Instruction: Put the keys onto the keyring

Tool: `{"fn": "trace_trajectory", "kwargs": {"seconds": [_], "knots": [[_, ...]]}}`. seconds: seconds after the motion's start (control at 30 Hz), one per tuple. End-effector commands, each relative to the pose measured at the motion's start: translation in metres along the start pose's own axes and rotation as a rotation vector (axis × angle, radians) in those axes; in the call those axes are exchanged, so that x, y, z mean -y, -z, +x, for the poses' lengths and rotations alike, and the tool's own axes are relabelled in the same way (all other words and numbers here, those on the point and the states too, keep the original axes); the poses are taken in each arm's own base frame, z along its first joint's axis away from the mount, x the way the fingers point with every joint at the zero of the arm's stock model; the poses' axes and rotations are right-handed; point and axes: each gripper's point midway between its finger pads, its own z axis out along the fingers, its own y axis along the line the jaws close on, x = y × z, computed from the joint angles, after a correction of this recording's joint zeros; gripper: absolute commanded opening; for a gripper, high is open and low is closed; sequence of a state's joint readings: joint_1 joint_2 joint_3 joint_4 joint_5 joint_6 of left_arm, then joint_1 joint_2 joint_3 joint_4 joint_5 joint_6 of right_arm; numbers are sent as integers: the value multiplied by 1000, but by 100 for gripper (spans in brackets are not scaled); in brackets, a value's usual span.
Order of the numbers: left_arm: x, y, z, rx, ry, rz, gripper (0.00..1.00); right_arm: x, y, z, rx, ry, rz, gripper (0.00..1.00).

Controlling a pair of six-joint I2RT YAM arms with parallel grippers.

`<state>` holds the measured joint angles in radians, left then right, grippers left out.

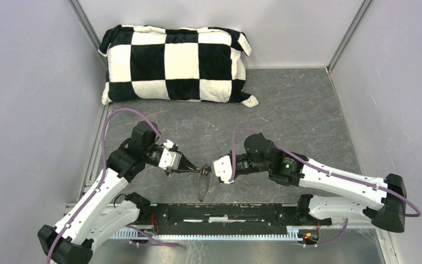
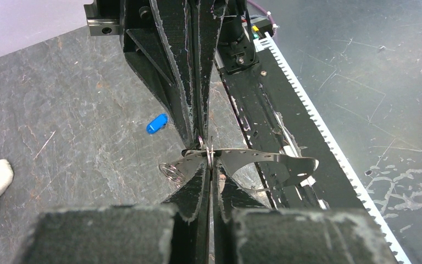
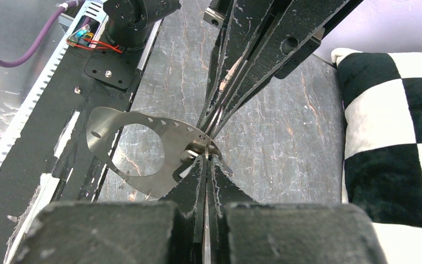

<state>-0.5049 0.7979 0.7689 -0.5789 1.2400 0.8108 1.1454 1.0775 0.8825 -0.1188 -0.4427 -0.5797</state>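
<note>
Keyring [image 3: 171, 137] hanging between left gripper [image 2: 209, 165] and right gripper [image 3: 206, 159], both clamping its rim, likely steadying for threading; blue key [image 2: 156, 124] lying on counter [image 2: 60, 99], 10 o'clock.

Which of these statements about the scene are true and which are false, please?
1. The left gripper and right gripper both pinch the keyring with closed fingers. True.
2. The blue key hangs on the keyring. False: it lies on the table, apart from it.
3. A checkered pillow lies at the table's far end. True.
4. The keyring rests flat on the table. False: it is held above it.
</note>
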Motion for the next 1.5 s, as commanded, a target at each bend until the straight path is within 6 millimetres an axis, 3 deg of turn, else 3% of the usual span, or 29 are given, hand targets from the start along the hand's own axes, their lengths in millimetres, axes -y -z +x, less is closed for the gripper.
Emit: {"fn": "trace_trajectory", "kwargs": {"seconds": [0.0, 0.33, 1.47], "knots": [[-1, 2, -13, 29, -60, 5, 2, 18, -1, -26, 73, 34, 50, 1], [-3, 1, -7, 12, -41, -5, 2, 18, 2, -40, 117, 41, 39, 0], [-5, 2, -3, -8, -25, -23, 2, 18, -4, -59, 157, 56, -22, 0]]}}
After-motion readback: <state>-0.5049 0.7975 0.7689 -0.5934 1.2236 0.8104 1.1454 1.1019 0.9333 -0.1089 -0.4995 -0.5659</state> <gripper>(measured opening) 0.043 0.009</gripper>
